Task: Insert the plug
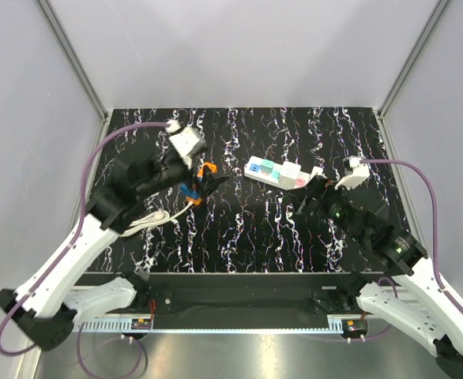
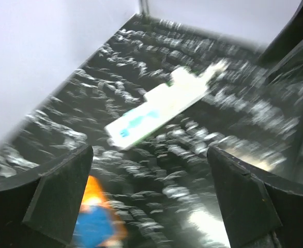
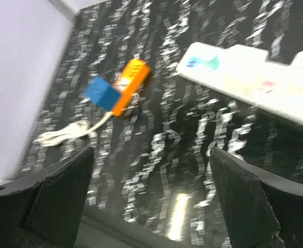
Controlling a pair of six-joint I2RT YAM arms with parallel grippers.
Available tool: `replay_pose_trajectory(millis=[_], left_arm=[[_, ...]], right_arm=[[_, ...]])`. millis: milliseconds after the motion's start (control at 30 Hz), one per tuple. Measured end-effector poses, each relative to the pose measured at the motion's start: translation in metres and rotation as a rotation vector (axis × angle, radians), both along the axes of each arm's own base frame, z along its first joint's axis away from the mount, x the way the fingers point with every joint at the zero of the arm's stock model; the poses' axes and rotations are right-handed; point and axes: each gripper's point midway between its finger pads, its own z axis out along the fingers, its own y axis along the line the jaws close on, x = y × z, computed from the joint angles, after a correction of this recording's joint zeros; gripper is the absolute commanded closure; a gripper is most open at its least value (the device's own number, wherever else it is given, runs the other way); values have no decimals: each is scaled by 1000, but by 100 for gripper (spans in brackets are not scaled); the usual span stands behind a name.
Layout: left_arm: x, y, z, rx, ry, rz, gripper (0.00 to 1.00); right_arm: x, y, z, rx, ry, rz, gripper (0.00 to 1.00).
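Observation:
A white power strip point(image 1: 281, 174) with coloured sockets lies at the table's middle back; it also shows in the left wrist view point(image 2: 162, 106) and the right wrist view point(image 3: 255, 80). An orange and blue plug point(image 1: 193, 188) with a white cable point(image 1: 154, 219) lies left of centre, seen in the right wrist view point(image 3: 115, 88) and low in the left wrist view point(image 2: 94, 219). My left gripper point(image 1: 208, 185) is open and empty, right above the plug. My right gripper point(image 1: 310, 197) is open and empty, just in front of the strip's right end.
The table top point(image 1: 247, 237) is black with white marbling, walled by pale panels on three sides. Purple cables point(image 1: 421, 181) loop from each wrist. The table's near edge point(image 1: 239, 276) runs just ahead of the arm bases.

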Motion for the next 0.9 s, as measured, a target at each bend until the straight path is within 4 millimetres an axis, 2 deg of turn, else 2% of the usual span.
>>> replay_pose_trajectory(millis=[167, 300, 500, 667, 767, 900], left_arm=[[-28, 11, -22, -203, 181, 61, 1], [-31, 13, -32, -243, 231, 88, 1], [-23, 9, -44, -233, 293, 116, 1], [-21, 4, -57, -195, 341, 108, 1], [-24, 7, -54, -194, 326, 105, 1], [-29, 12, -43, -210, 281, 102, 1]], right_arm=[[-5, 15, 0, 115, 82, 18, 0], [-8, 16, -4, 143, 119, 10, 0], [-14, 0, 9, 165, 66, -31, 0], [-16, -18, 34, 183, -17, -83, 0], [-14, -24, 42, 177, -43, -104, 0], [-11, -25, 37, 152, -31, -120, 0]])
